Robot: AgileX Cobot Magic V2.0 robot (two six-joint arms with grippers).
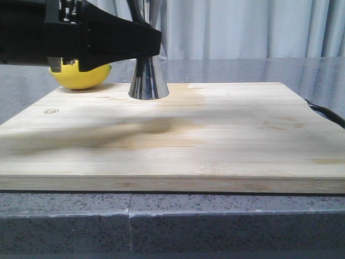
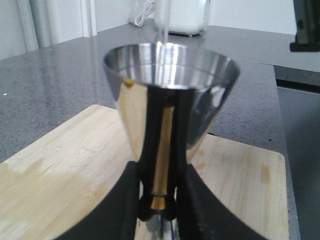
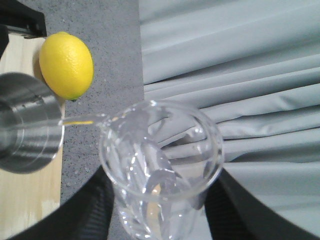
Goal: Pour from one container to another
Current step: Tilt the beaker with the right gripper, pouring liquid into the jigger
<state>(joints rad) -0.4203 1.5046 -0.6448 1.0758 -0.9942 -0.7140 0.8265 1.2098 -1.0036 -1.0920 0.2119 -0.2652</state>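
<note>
The steel jigger point(image 1: 148, 81) is held upright above the wooden board point(image 1: 178, 135), next to the lemon point(image 1: 81, 76). My left gripper point(image 2: 159, 200) is shut on the jigger point(image 2: 170, 95) at its brass-banded waist; in the front view this gripper point(image 1: 143, 46) hides the waist. My right gripper point(image 3: 160, 205) is shut on the clear glass beaker point(image 3: 160, 150), which is tipped with its lip toward the jigger's open cup point(image 3: 25, 125). A thin stream of clear liquid point(image 3: 80, 121) runs from the lip into the cup, and the same stream point(image 2: 163, 45) shows in the left wrist view. The beaker is above the front view's frame.
The board lies on a grey speckled counter point(image 1: 215, 226). A dark cable point(image 1: 326, 114) lies at the board's right edge. A grey curtain point(image 1: 242, 27) hangs behind. A white appliance point(image 2: 182, 17) stands on the counter beyond the jigger.
</note>
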